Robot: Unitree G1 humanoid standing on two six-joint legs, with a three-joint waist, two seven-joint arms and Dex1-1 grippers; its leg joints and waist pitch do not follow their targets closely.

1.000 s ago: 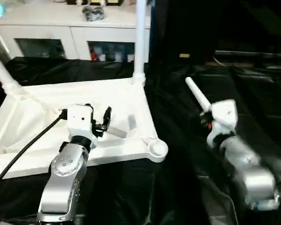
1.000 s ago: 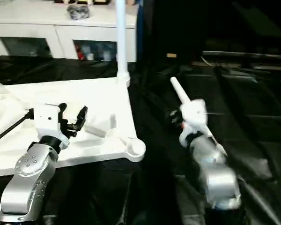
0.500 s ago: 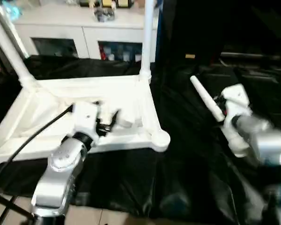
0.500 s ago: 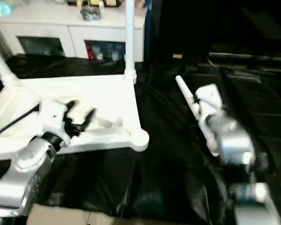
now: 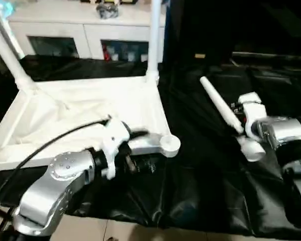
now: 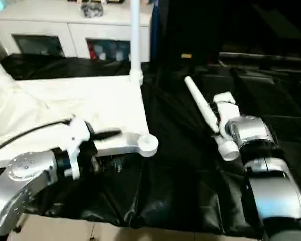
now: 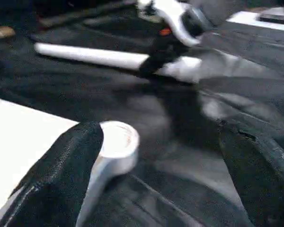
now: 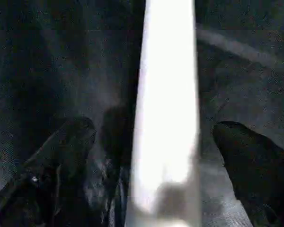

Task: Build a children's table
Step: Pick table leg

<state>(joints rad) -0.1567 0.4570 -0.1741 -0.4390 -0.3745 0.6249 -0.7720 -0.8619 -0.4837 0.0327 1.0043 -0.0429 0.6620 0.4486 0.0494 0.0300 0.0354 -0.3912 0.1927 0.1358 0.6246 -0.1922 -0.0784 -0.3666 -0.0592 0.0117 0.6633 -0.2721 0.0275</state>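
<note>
so the tabletop lies upside down on the black worktop, two legs standing in its far corners. left gripper is spread wide at the empty near socket. right gripper gapes around the loose leg; i'd close mid-shaft, then line up. the fourth leg isn't visible.

Readable text: none on any surface.
Tabletop: plain white, no lettering or label.
Legs: plain white tubes, no markings.
Far cabinet: coloured items behind its glass doors, too blurred to read.
Black table cover: no print visible; a small yellowish tag at the far right, nothing legible on it.
Robot forearms: bare silver casing, no brand name or number to be made out.
</note>
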